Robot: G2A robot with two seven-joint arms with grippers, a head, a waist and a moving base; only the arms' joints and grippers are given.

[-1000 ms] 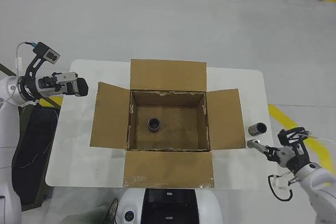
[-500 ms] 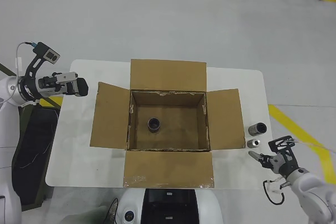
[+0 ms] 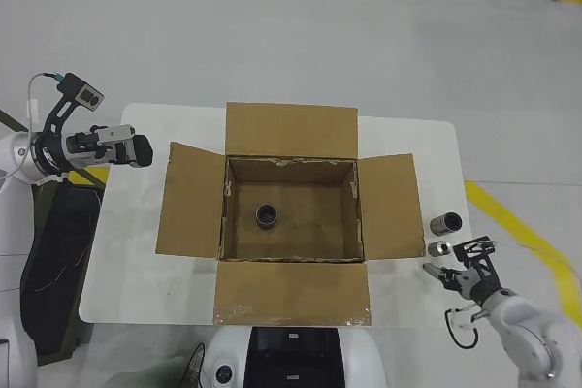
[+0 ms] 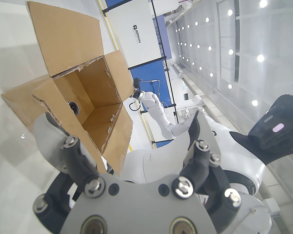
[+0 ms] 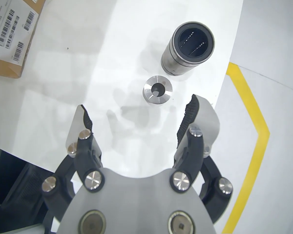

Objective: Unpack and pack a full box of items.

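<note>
The white table point(image 3: 407, 145) carries an open cardboard box point(image 3: 289, 131) at its middle. All four flaps are folded flat outward, which leaves the cavity open from above. The left gripper point(image 4: 121, 122) hangs over the table's far left corner, well apart from the box. Its fingers are spread and empty, and it is turned sideways toward the box. I judge it to be parked clear of the opening. The right gripper point(image 5: 139, 108) sits low at the near right edge of the table, also spread wide and holding nothing. Its fingers point at the parts ahead of it.

A linear bearing point(image 5: 185, 49) stands on end on the table, right of the box's right flap. A similar dark-bored cylinder point(image 3: 268, 214) rests on the box floor, left of centre. A small steel sleeve point(image 5: 157, 92) stands on end just near of the bearing and close beside it. It lies in line with the gap between the right fingers. That gap is wider than the sleeve, so the sleeve is probably the part to be grasped next.
</note>
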